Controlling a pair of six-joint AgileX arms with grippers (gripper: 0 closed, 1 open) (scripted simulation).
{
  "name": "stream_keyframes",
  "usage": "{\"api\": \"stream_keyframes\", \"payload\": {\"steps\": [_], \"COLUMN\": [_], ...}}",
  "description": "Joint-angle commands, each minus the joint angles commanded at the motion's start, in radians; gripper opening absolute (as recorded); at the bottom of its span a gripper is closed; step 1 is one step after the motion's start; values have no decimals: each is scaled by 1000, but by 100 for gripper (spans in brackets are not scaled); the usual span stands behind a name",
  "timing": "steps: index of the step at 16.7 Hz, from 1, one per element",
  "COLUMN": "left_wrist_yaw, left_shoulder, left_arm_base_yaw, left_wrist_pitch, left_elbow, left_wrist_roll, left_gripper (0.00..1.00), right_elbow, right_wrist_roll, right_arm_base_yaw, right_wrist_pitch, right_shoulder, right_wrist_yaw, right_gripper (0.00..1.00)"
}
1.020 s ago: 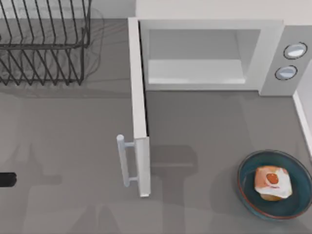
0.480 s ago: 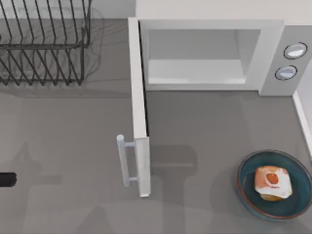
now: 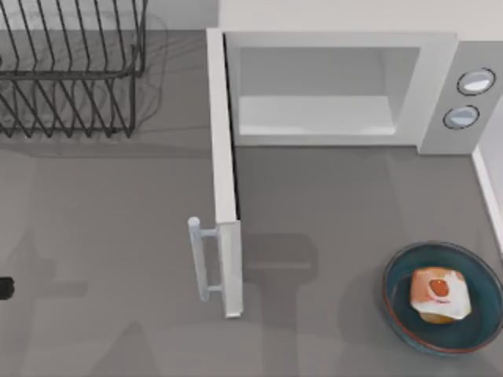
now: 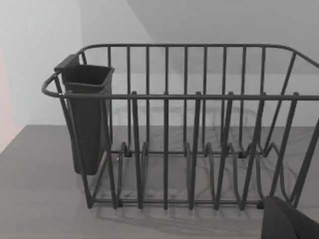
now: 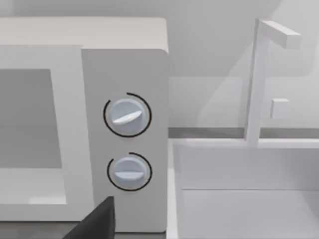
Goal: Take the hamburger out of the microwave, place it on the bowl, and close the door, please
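Counting from above: one microwave (image 3: 346, 86), one door (image 3: 224, 173), one bowl (image 3: 444, 297), one hamburger (image 3: 440, 294), one wire dish rack (image 3: 71, 71). The grey side panel of the microwave carries two round silver dials (image 3: 476, 82), one set above the other in the right wrist view.

The hamburger lies inside the bowl, toward its centre. It is a small roundish bun, tan at the lower edge and white on top, with one orange-red patch at the middle of the white face. It is far smaller than the bowl. The bowl is wide, round and shallow, glazed blue-teal inside with a thin reddish-brown rim, and stands on the grey table (image 3: 118, 236) well in front of the microwave, below the dial panel.

The microwave cavity is pale and holds nothing. The door stands swung fully open, edge-on to the overhead camera, projecting forward from the microwave's left side. Its pale grey bar handle (image 3: 196, 259) faces away from the microwave.

The dish rack stands left of the microwave, with one dark cup-like holder (image 4: 87, 119) fixed at an end.

A dark part of the left arm (image 3: 5, 288) sits far left of the microwave, at the top view's left edge. A dark edge of the left gripper (image 4: 289, 221) shows before the rack; a dark edge of the right gripper (image 5: 99, 221) shows below the dials. Whether either gripper is apart or together cannot be told.
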Motion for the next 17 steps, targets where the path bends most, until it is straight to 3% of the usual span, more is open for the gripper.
{"api": "stream_keyframes", "payload": {"steps": [3, 7, 17], "left_wrist_yaw": [55, 52, 38], "left_shoulder": [27, 43, -160], "left_arm_base_yaw": [55, 55, 41], "left_wrist_pitch": [47, 41, -175], "left_elbow": [-20, 15, 29], "left_wrist_roll": [0, 1, -2], "left_gripper": [0, 0, 0], "right_elbow": [0, 0, 0], "right_wrist_roll": [0, 0, 0], "right_arm_base_yaw": [0, 0, 0], "right_wrist_pitch": [0, 0, 0], "right_shoulder": [0, 0, 0], "right_wrist_yaw": [0, 0, 0], "right_gripper": [100, 100, 100]}}
